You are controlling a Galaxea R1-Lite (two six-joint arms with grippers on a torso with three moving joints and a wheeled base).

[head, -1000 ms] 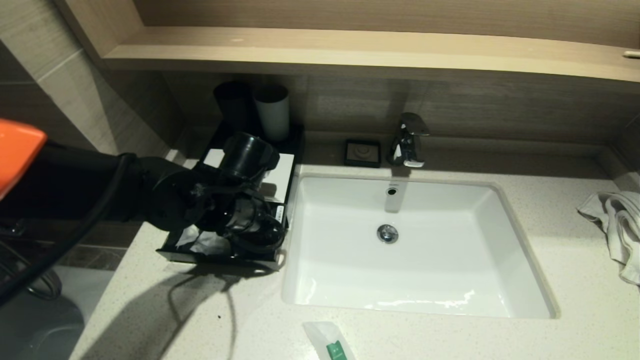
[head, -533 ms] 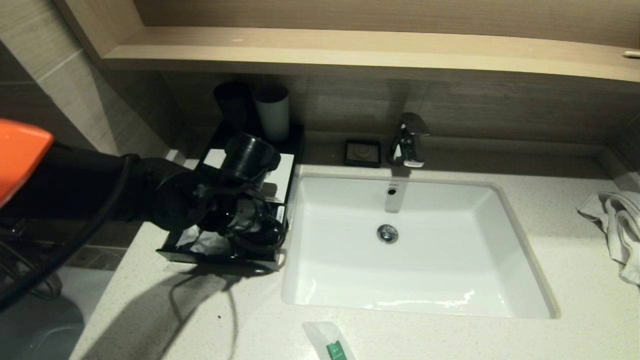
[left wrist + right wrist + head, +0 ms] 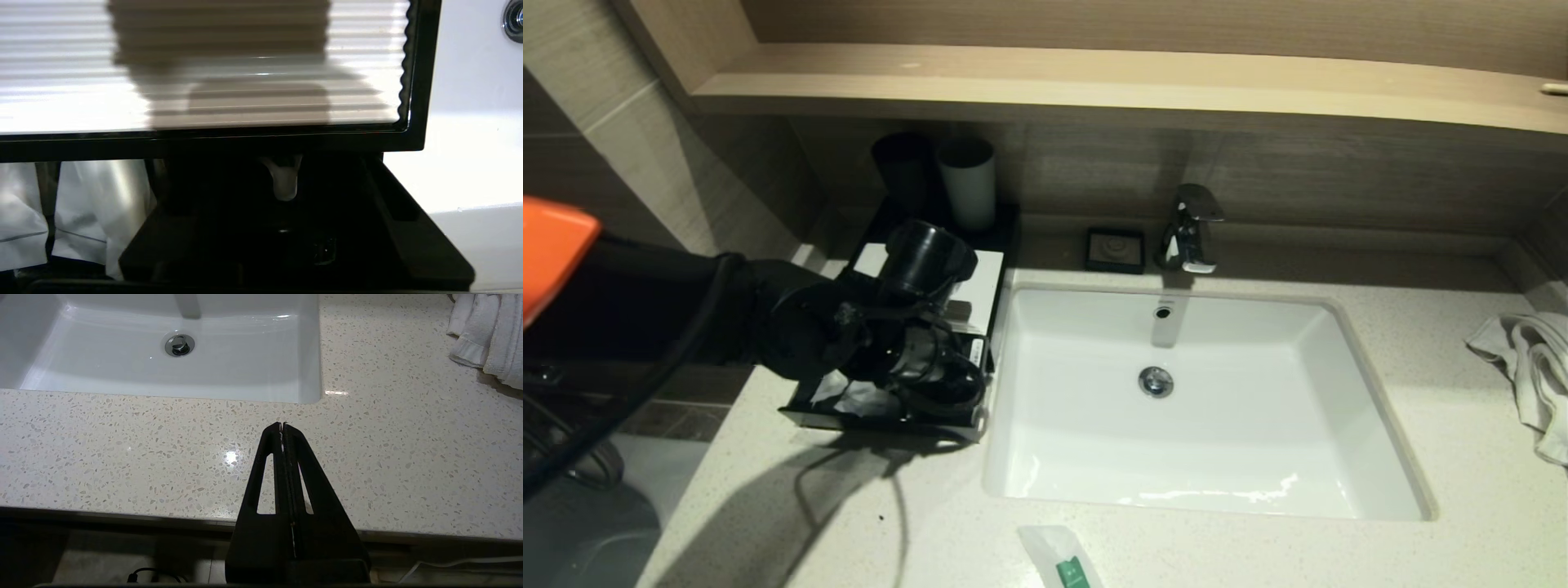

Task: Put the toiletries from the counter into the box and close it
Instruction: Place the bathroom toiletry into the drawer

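The robot's left gripper (image 3: 931, 384) hung over the pulled-out front drawer of the flat black rectangular box (image 3: 976, 282) with its ribbed white top panel, which stood on the pale cream speckled stone counter (image 3: 792, 506) just to the left of the white rectangular sink basin (image 3: 1201, 457). Whether this gripper's fingers were spread or pressed together could not be told, since the wrist hid them from above and the left wrist view showed only dark shapes inside the drawer. White plastic-wrapped sachets (image 3: 81, 212) lay in the drawer's left part under the panel's front edge. One clear-wrapped sachet with a green label (image 3: 1066, 559) lay on the counter's near edge, in front of the basin and well apart from the box. The right gripper (image 3: 282, 425) was parked over the counter's front edge with its two black fingers pressed together, holding nothing. A white cloth towel (image 3: 1527, 367) lay crumpled at the counter's far right.
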